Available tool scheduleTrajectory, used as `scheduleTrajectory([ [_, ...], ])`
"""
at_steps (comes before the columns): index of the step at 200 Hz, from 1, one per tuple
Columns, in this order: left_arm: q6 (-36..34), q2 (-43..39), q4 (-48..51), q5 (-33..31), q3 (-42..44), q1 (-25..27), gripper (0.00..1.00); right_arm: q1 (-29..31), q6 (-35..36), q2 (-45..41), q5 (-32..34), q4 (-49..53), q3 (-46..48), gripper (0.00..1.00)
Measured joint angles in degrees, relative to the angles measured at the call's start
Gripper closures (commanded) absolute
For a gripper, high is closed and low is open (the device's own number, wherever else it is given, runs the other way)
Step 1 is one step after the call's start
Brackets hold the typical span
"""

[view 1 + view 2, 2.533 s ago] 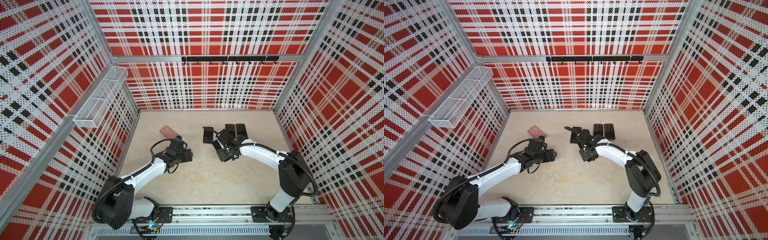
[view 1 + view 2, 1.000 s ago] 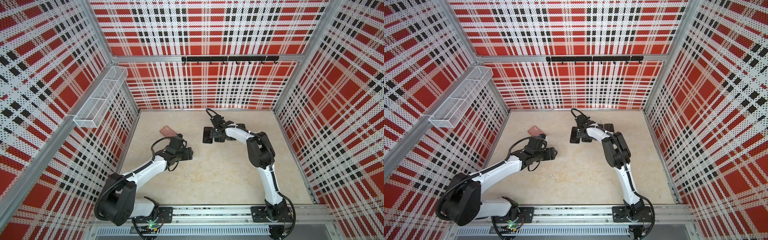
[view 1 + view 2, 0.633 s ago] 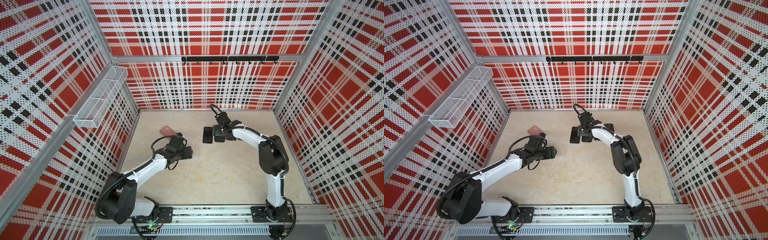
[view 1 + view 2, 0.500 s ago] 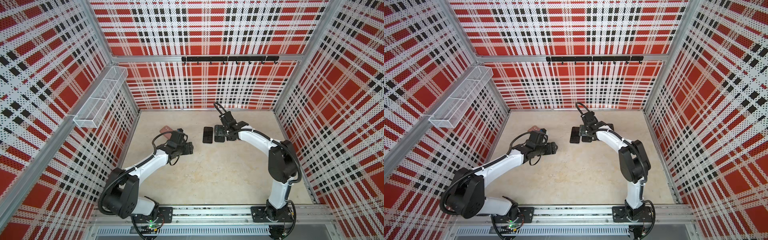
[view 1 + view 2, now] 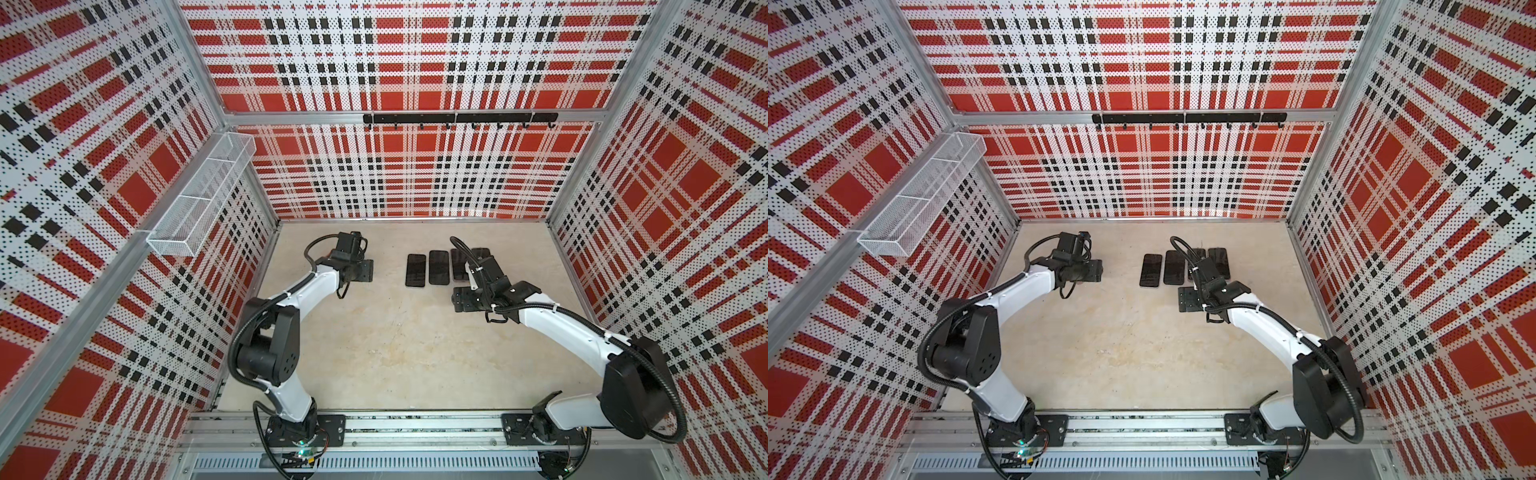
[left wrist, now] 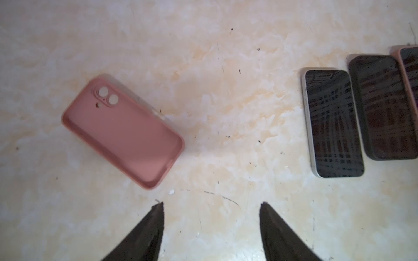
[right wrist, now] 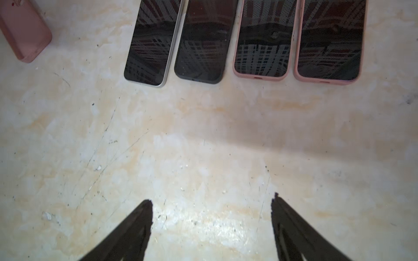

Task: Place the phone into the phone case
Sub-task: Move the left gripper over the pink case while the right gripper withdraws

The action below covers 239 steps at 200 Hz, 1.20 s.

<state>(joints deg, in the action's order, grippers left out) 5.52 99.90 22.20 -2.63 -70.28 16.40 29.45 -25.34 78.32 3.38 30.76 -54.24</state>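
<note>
An empty pink phone case (image 6: 123, 133) lies open side up on the beige floor, beyond and to one side of my left gripper (image 6: 211, 203), which is open and holds nothing. In both top views the left arm's wrist covers the case. Two phones lie screen up side by side: a bare silver-edged phone (image 7: 150, 43) (image 5: 416, 270) and a phone in a dark case (image 7: 203, 40) (image 5: 439, 267). My right gripper (image 7: 212, 198) hovers open and empty over bare floor, in front of the row of phones and apart from them.
Two more phones in pink cases (image 7: 262, 38) (image 7: 330, 38) continue the row to the right. A white wire basket (image 5: 199, 199) hangs on the left wall. A black hook rail (image 5: 457, 118) runs along the back wall. Plaid walls close in three sides.
The right gripper has drawn back from the row of phones toward the front right. The left arm has moved toward the back and now covers the case in the top views.
</note>
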Motion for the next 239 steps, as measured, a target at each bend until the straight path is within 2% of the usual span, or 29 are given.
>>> scheduleTrajectory([
  [66, -8.26, 8.83, 2.91, 0.04, -4.92, -2.08, 0.3, -0.07, -0.02, -4.68, -2.32, 3.39, 7.37, 0.19],
  [110, -10.23, 12.94, 3.63, 0.22, -7.5, -7.37, 0.34, -0.28, 0.02, -5.7, -2.23, 4.11, 7.54, 0.19],
  [141, -10.97, 15.67, 3.96, 0.46, -8.94, -7.96, 0.37, -0.35, 0.02, -5.7, -2.12, 4.11, 7.54, 0.19],
  [165, -11.45, 17.55, 4.31, 0.48, -9.92, -7.91, 0.45, -0.46, 0.02, -5.7, -2.05, 4.11, 7.54, 0.19],
  [195, -11.87, 18.51, 4.5, 0.79, -10.84, -7.85, 0.61, -0.76, 0.02, -5.7, -1.79, 4.11, 7.56, 0.19],
  [210, -11.91, 18.86, 4.61, 0.83, -11.1, -7.69, 0.63, -0.9, 0.02, -5.7, -1.64, 4.07, 7.72, 0.19],
  [239, -11.54, 19.21, 4.9, 0.81, -11.65, -7.32, 0.77, -1.7, -0.02, -5.73, -1.55, 3.48, 8.63, 0.21],
])
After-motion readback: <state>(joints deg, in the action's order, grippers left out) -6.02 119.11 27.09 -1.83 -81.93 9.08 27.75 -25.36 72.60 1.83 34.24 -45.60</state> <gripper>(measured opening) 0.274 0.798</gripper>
